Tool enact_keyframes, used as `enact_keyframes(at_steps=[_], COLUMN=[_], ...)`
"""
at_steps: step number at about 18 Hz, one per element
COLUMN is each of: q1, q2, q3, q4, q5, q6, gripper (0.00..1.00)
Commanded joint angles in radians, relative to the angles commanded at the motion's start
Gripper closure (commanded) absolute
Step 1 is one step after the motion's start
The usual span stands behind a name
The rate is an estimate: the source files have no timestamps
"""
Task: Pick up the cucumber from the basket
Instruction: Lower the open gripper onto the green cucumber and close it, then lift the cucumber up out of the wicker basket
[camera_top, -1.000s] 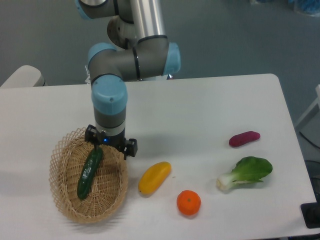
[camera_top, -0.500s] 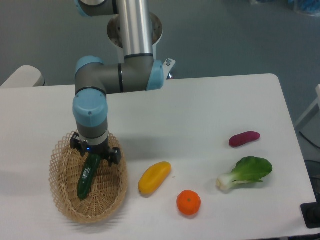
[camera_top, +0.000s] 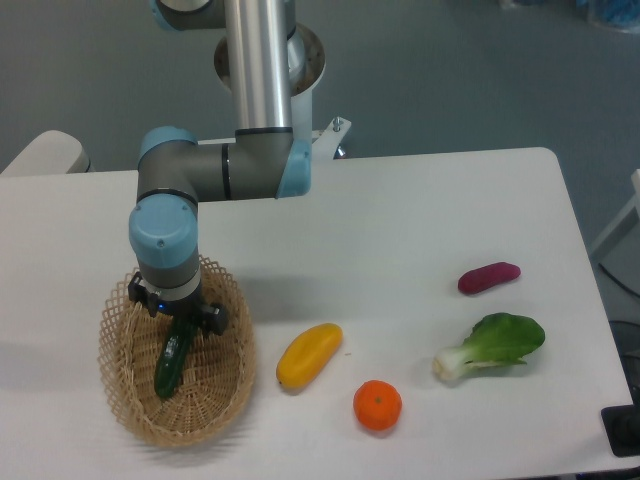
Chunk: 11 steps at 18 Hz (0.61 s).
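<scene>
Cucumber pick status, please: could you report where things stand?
Gripper over the cucumber, fingers hidden. Cucumber lying in the basket, not lifted. Nothing blocking.

Gripper (camera_top: 177, 322) pointing down over the basket (camera_top: 133, 420), directly above the upper end of the cucumber (camera_top: 170, 363); the wrist hides the fingers, so their spacing cannot be read. The cucumber extends from beneath the gripper toward the near rim, lying inside the basket. To the gripper's right on the table (camera_top: 420, 210): a yellow fruit (camera_top: 308, 355) nearest, then an orange (camera_top: 377, 405), bok choy (camera_top: 492, 346) and, farthest, a purple vegetable (camera_top: 488, 277).
</scene>
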Motion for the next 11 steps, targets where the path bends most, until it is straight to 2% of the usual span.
enact_keyframes(at_steps=[2,4,7,11], q1=[-0.003,-0.003,-0.003,-0.003], q2=[-0.003,-0.002,-0.002,-0.002], q3=[0.002,0.002,0.002,0.003], q4=[0.000,-0.002,-0.003,-0.003], q5=[0.000,0.000,0.002,0.002], q6=[0.000,-0.002,-0.003,-0.002], gripper=[0.01,0.09,0.27,0.42])
